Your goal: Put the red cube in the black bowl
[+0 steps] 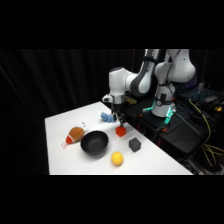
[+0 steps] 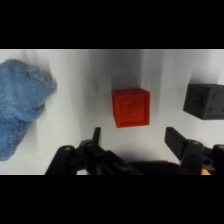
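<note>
Red cube (image 2: 131, 107) on table (image 1: 65, 125), untouched; jaws open just above it, fingers (image 2: 176, 141) apart. Bowl (image 1: 94, 142) near. Grey cube (image 2: 205, 101) and blue cloth (image 2: 22, 102) flank it.

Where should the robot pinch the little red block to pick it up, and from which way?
Best to come straight down from above and pinch the red cube on two opposite flat side faces. It sits flat on the white table with bare space all round, apart from the dark grey cube and the blue cloth. The gripper is open wider than the cube, so it should fit.
</note>
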Tool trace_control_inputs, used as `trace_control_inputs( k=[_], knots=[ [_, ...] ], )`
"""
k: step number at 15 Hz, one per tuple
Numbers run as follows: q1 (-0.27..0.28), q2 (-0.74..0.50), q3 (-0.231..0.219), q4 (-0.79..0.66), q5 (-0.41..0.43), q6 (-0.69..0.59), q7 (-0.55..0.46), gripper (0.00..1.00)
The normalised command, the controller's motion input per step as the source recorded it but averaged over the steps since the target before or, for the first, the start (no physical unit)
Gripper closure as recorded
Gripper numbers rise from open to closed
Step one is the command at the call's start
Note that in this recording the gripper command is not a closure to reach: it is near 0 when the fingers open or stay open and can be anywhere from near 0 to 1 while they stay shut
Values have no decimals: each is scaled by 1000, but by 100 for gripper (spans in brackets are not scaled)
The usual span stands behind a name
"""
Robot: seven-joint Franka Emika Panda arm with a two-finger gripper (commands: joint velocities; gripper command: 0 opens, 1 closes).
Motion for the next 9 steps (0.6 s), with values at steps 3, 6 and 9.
trace_control_inputs(
  k=[3, 6, 9],
  knots=[
    [-96, 31, 145, -108, 279, 217, -291, 0],
    [-119, 92, 154, -62, 278, 229, -300, 0],
    [-175, 174, 189, 3, 299, 270, -354, 0]
  ],
)
